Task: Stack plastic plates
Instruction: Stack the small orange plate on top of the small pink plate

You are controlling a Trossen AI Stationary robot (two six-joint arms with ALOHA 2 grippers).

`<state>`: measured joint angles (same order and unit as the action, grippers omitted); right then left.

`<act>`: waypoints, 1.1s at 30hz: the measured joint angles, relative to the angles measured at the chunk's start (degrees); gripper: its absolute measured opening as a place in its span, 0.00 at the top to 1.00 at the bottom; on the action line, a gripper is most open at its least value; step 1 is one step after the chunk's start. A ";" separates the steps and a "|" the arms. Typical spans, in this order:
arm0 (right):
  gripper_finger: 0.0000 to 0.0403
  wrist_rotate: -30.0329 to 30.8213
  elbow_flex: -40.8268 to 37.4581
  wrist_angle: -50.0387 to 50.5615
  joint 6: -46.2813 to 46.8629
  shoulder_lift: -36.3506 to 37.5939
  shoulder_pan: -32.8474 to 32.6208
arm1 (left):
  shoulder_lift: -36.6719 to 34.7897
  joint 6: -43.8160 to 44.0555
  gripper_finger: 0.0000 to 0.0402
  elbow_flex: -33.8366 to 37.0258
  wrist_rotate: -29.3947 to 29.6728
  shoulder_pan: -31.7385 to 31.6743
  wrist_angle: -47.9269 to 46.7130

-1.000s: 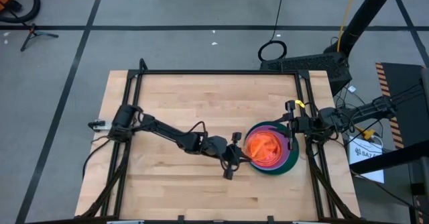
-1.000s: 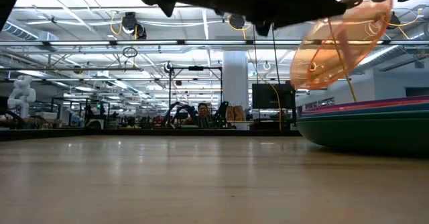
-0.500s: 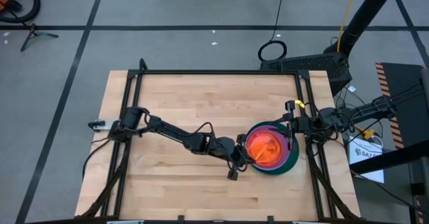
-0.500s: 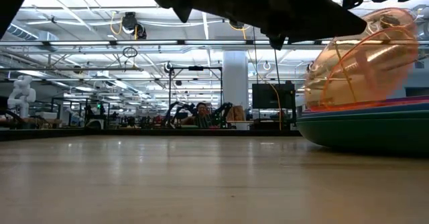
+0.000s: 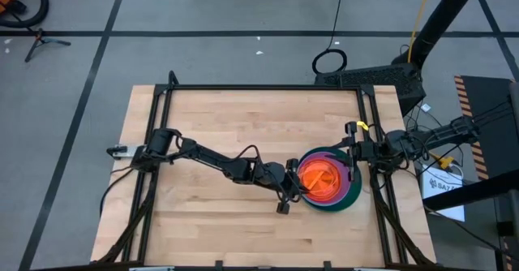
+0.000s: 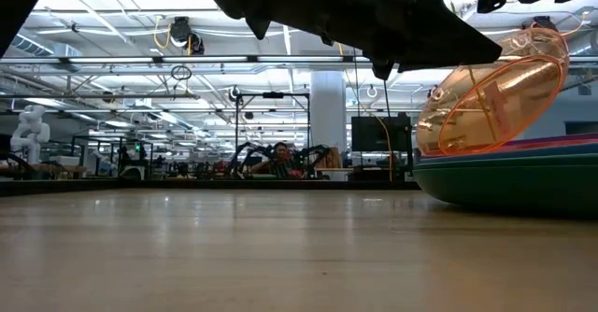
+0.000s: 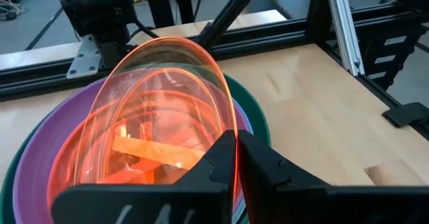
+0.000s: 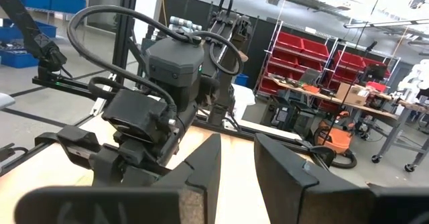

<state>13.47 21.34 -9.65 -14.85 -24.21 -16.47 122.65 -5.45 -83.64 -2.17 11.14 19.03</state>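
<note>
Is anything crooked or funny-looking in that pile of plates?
Yes. The top orange plate is tipped up on edge, not lying flat on the stack like the others. The left hand is pinching its rim, so it isn't set down yet.

- We see the left arm point(image 5: 219, 162) built of slim matte-black links with rounded joint housings, a thin black cable looping over its middle.
- The left gripper point(image 7: 236, 158) has two flat, dark, wedge-shaped fingers point(image 7: 265, 163) with smooth inner faces, mounted on a broad black crossbar.
- The right arm point(image 5: 389, 148) is black too, with a bundle of dark cables and a yellow tag on the side nearest the table's edge.
- The right gripper point(image 8: 236, 165) shows two thick black fingers with bevelled edges.
- A blocky black housing, ringed by thick looping black hoses, sits beyond those fingers.
</note>
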 joint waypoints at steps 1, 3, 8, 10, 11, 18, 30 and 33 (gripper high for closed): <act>0.79 0.00 0.00 0.00 0.00 0.00 0.00 | 0.00 -0.02 0.95 0.00 -0.01 0.00 -0.03; 0.79 0.00 0.00 0.01 0.03 -0.02 -0.01 | 0.00 0.01 0.95 0.00 0.00 0.00 -0.01; 0.79 0.00 0.00 0.00 0.09 0.00 0.00 | 0.00 0.24 0.95 0.00 0.00 0.00 -0.89; 0.79 0.00 0.00 0.02 0.07 0.00 -0.02 | 0.00 0.22 0.94 0.00 0.00 -0.12 -0.90; 0.79 0.00 0.00 0.02 0.07 0.00 0.00 | -0.01 0.23 0.93 0.00 0.00 -0.21 -0.87; 0.79 0.00 0.00 0.02 0.06 -0.02 -0.02 | -0.02 1.29 0.77 0.02 0.36 -0.31 -0.90; 0.79 0.00 0.00 0.02 0.07 -0.02 0.00 | -0.02 1.56 0.69 0.02 0.72 -0.39 -0.78; 0.79 0.00 0.00 0.02 0.13 0.00 -0.02 | -0.06 1.36 0.69 0.04 0.72 -0.37 -1.00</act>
<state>13.47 21.34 -9.63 -14.72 -24.21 -16.49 122.59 -4.09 -83.59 -1.45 10.76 18.03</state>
